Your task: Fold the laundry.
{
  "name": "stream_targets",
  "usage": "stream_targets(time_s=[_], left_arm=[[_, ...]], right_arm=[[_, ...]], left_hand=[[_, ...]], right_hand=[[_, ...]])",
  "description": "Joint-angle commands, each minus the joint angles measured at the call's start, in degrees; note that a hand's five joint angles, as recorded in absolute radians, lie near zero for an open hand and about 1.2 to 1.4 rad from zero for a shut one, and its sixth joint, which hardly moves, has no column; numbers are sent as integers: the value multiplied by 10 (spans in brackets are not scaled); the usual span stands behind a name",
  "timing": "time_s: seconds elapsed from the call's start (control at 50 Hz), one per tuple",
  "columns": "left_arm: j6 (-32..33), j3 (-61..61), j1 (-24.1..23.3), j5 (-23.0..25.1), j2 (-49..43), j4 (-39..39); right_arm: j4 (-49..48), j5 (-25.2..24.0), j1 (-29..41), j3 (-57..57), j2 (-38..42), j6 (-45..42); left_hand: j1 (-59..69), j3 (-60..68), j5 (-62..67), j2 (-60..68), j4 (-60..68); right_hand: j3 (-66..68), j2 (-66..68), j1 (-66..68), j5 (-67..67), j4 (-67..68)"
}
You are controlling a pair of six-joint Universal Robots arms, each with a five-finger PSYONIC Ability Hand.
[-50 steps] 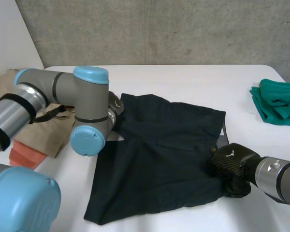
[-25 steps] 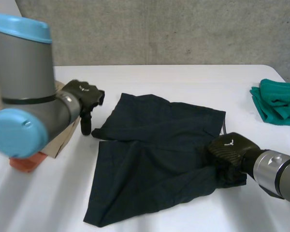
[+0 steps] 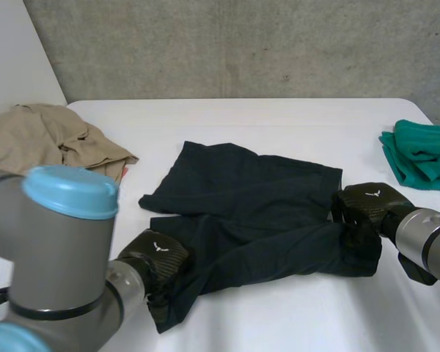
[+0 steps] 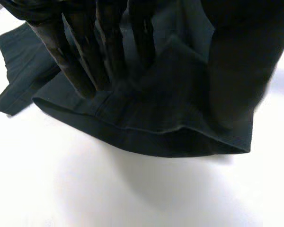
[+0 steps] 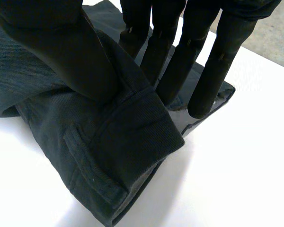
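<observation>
Garment: the dark garment [image 3: 249, 198] lies in the middle of the white table [image 3: 279, 117]. Its far part is spread flat, and its near part is drawn into folds between my two hands.
Left hand: my left hand [image 3: 158, 258] is on the garment's near left corner, where the cloth is bunched under it.
Left grasp: my fingers [image 4: 80, 66] come down straight on one side of a raised fold and my thumb [image 4: 232, 75] presses from the other side. The hemmed edge is pinched between them.
Right hand: my right hand [image 3: 367, 207] is at the garment's right edge, on the thick stitched band.
Right grasp: my thumb [image 5: 61, 52] lies on top of the band and my fingers [image 5: 206, 71] are behind it, so the band is clamped between them. Its end rolls over just below the thumb.
Left arm: a grey joint with a light-blue cap [image 3: 70, 192] stands just beside my left hand.
Other laundry: a crumpled tan cloth [image 3: 44, 136] sits at the far left, near the garment's left corner but apart from it. A teal cloth [image 3: 422, 154] lies at the table's right edge, beyond my right hand and not touching it.
</observation>
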Motion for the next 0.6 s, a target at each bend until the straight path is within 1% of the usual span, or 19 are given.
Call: stream_targets(time_s=[0.02, 0.12, 0.2, 0.22, 0.28, 0.3, 0.36, 0.38, 0.4, 0.42, 0.44, 0.5, 0.52, 0.58, 0.6], left_arm=[[0, 39, -17, -14, -60, 21], [-9, 43, -17, -12, -64, 21], [-5, 32, -14, 8, -52, 9], [3, 24, -12, 20, -41, -4], [29, 6, -10, 37, -19, -41], [55, -7, -11, 48, -5, -74], [95, -21, -10, 59, 8, -117], [119, -24, -8, 63, 11, -140], [130, -24, -6, 63, 11, -148], [137, -23, -2, 63, 13, -154], [151, -16, 9, 61, 12, -157], [156, 12, 28, 59, 11, -142], [153, 38, 36, 59, 9, -126], [148, 84, 48, 59, -4, -101], [143, 118, 58, 58, -20, -78]], right_arm=[[13, -3, -9, 2, -3, -3], [41, -8, -16, 2, -10, -21], [86, -26, -18, 3, -18, -81], [118, -39, -22, 7, -25, -124], [178, -56, -33, 18, -34, -210], [227, -61, -43, 28, -35, -280], [300, -56, -60, 46, -30, -393], [338, -56, -73, 52, -26, -458], [347, -56, -77, 51, -23, -483], [345, -57, -80, 50, -21, -490], [325, -56, -76, 41, -18, -471], [289, -56, -61, 18, -7, -421], [263, -56, -53, 1, 1, -381], [223, -59, -41, -24, 11, -323], [191, -59, -33, -42, 15, -284]], left_hand=[[472, 484, 483, 478, 483], [472, 484, 483, 478, 483], [472, 484, 483, 478, 483], [472, 484, 483, 478, 483], [472, 484, 483, 478, 483], [472, 484, 483, 478, 483], [472, 484, 483, 478, 483], [472, 484, 483, 478, 483], [472, 484, 483, 478, 483], [472, 484, 483, 478, 483], [472, 484, 483, 478, 483], [472, 484, 483, 478, 483], [472, 484, 483, 478, 483], [472, 484, 483, 478, 483], [472, 484, 483, 478, 483]], right_hand=[[118, 119, 151, 115, 113], [118, 119, 151, 115, 113], [118, 119, 151, 115, 113], [118, 119, 151, 115, 113], [118, 119, 151, 115, 113], [118, 119, 151, 115, 113], [118, 119, 151, 115, 113], [118, 119, 151, 115, 113], [118, 119, 151, 115, 113], [118, 119, 151, 115, 113], [118, 119, 151, 115, 113], [118, 119, 151, 115, 113], [118, 119, 151, 115, 113], [118, 119, 151, 115, 113], [118, 119, 151, 115, 113]])
